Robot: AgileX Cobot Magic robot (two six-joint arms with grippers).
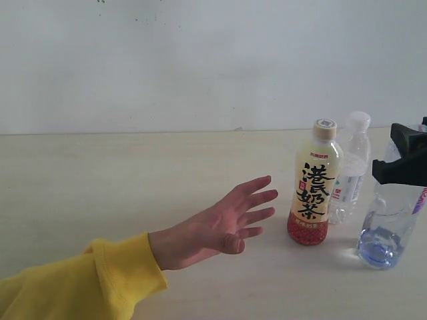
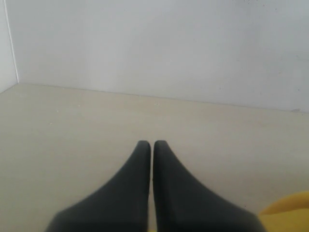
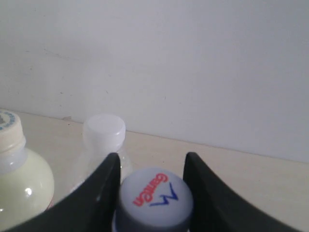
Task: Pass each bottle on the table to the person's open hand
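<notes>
Black right pincer [image 3: 152, 162] closed narrowly on the neck of the tall bottle [image 1: 390, 227].
Fingers pressed to both neck sides; tall bottle upright on the surface [image 1: 100, 180]. Small white-capped bottle [image 1: 350, 173] and milk-tea bottle [image 1: 312, 187] just beside; open hand [image 1: 220, 227] near. Left pincer [image 2: 152, 145] fully closed, empty.
</notes>
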